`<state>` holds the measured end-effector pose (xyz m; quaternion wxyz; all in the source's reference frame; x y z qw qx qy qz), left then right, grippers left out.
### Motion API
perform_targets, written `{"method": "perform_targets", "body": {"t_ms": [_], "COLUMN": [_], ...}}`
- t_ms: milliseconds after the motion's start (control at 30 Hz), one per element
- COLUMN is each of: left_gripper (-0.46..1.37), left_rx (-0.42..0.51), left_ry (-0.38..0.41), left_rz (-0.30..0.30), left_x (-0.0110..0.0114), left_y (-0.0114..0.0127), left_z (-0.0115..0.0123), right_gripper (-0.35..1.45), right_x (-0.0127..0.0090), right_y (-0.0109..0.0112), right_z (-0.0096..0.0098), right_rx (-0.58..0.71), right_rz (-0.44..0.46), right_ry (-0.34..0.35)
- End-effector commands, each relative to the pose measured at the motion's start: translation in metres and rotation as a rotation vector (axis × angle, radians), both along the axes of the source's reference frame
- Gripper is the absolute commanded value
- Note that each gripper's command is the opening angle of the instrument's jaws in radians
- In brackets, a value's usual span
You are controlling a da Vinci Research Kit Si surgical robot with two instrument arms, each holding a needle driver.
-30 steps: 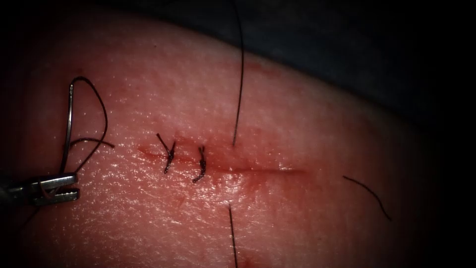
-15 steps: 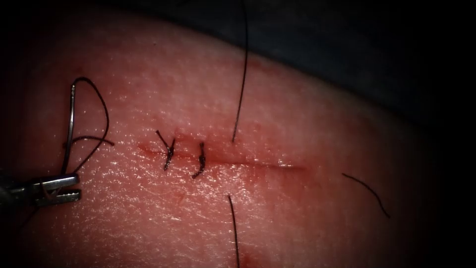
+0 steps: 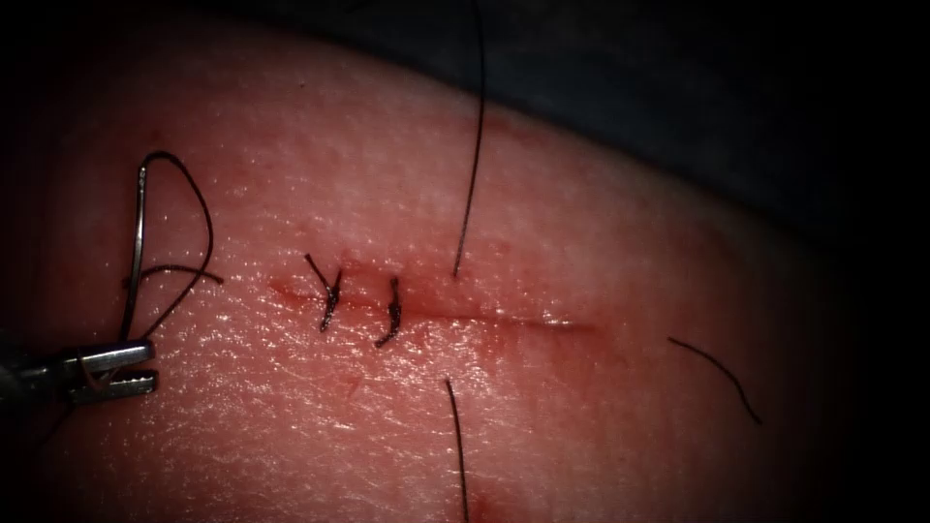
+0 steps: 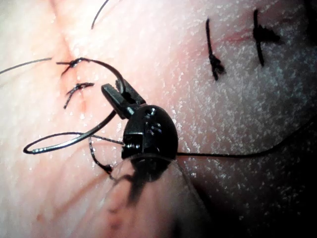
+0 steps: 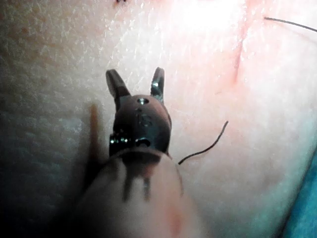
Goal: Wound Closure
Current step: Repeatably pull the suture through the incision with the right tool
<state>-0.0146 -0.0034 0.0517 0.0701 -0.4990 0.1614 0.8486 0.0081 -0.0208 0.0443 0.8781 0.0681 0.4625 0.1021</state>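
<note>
At the far left, my left tool [image 3: 108,371] is shut on the curved needle [image 3: 136,242], gripping it low on its curve, far from the thread end. The needle rises free of the tissue [image 3: 601,242], left of the cut [image 3: 513,323]. Thread [image 3: 199,223] loops from the needle's upper end. Two knotted stitches [image 3: 330,298] [image 3: 391,317] cross the cut's left part. Right of them a long thread [image 3: 470,174] enters above the cut and leaves below it [image 3: 455,436]. The left wrist view has the tool [image 4: 119,94] clamped on the needle [image 4: 74,141]. My right tool [image 5: 136,79] stands open over bare tissue, holding nothing.
A short cut end of thread [image 3: 719,373] lies on the tissue right of the cut, and one such piece [image 5: 205,148] lies beside the right tool. Red fluid stains the cut's edges. Dark cloth [image 3: 678,87] borders the tissue at the back.
The tissue with its stitches and the two long thread strands has shifted slightly upward; the upper strand leans a little more to the right. The left tool and needle have barely moved.
</note>
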Motion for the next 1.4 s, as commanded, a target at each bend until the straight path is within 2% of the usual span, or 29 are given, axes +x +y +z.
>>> {"method": "perform_targets", "body": {"t_ms": [33, 233, 300, 367, 500, 700, 833, 1400], "left_gripper": [-0.35, -0.35, -0.35, -0.35, -0.35, -0.35, -0.35, -0.35], "left_rx": [0.002, 0.002, 0.002, 0.002, 0.002, 0.002, 0.002, 0.002], "left_ry": [0.001, 0.001, 0.001, 0.001, 0.0, 0.0, 0.0, 0.0], "left_rz": [0.004, 0.003, 0.004, 0.004, 0.004, 0.004, 0.004, 0.005], "left_x": [0.0, -0.0001, -0.0001, 0.0, 0.0001, 0.0, 0.0, 0.0001], "left_y": [0.0, 0.0, 0.0, 0.0, 0.0, 0.0, 0.0, 0.0], "left_z": [0.0, -0.0001, -0.0001, -0.0001, -0.0001, -0.0001, -0.0001, -0.0001], "right_gripper": [1.22, 1.2, 1.19, 1.19, 1.08, 1.04, 0.96, 0.96], "right_x": [0.0001, 0.0014, 0.0025, 0.0031, 0.0053, 0.0069, 0.0081, 0.0128], "right_y": [0.0007, 0.0045, 0.006, 0.0065, 0.0079, 0.0084, 0.0077, 0.0079], "right_z": [0.0007, 0.0038, 0.005, 0.0055, 0.007, 0.0087, 0.0099, 0.0116], "right_rx": [0.001, -0.005, -0.023, -0.02, -0.022, -0.041, -0.052, -0.061], "right_rz": [0.011, 0.076, 0.082, 0.086, 0.059, 0.035, 0.0, -0.061], "right_ry": [-0.005, -0.012, -0.022, -0.022, 0.006, 0.035, 0.067, 0.042]}}
